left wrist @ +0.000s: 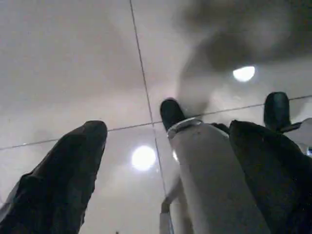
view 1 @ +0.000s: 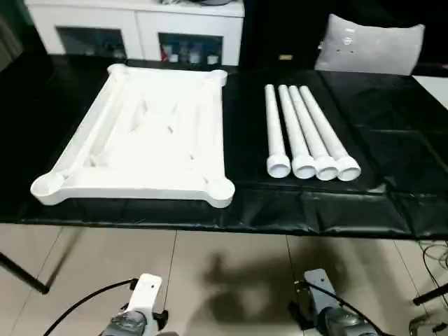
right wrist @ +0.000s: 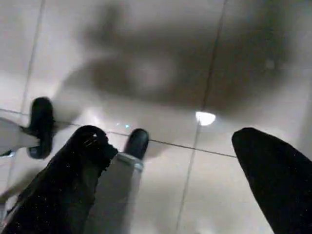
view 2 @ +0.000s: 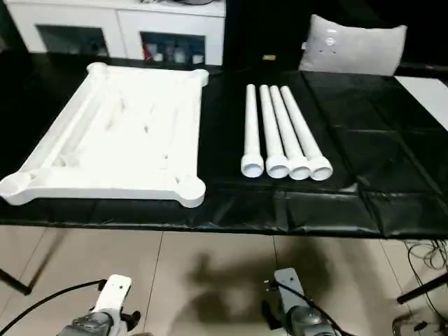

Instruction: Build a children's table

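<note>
Nothing assembled yet, by the look of the parts. Small white plastic tabletop (view 1: 150,133), rectangular, lying upside down on the black-covered work surface (view 1: 392,140), ribbed underside facing up, round corner sockets (view 1: 218,189) all bare. Just beside the tabletop, toward the robot's right and not touching it: four long round tapered white plastic legs (view 1: 306,133), laid side by side in a tight row, wide ends toward the near edge of the cover. Beyond the tabletop, at the back: a low white cabinet with glass doors (view 1: 140,31). Beyond the legs, a pale grey cushion-like object (view 1: 371,45).

Left gripper (left wrist: 168,146) spread wide, black fingers (left wrist: 68,175) well apart with nothing between them, pointed at the pale tiled floor (left wrist: 73,58). Right gripper (right wrist: 173,156) likewise spread wide and grasping nothing, aimed at the same floor. Both arms low, well short of the tabletop and below the near edge of the cover.

Left to do, judging from this layout: all of it. Four legs to be picked up one at a time and seated in the four sockets, then the table turned onto its feet.
</note>
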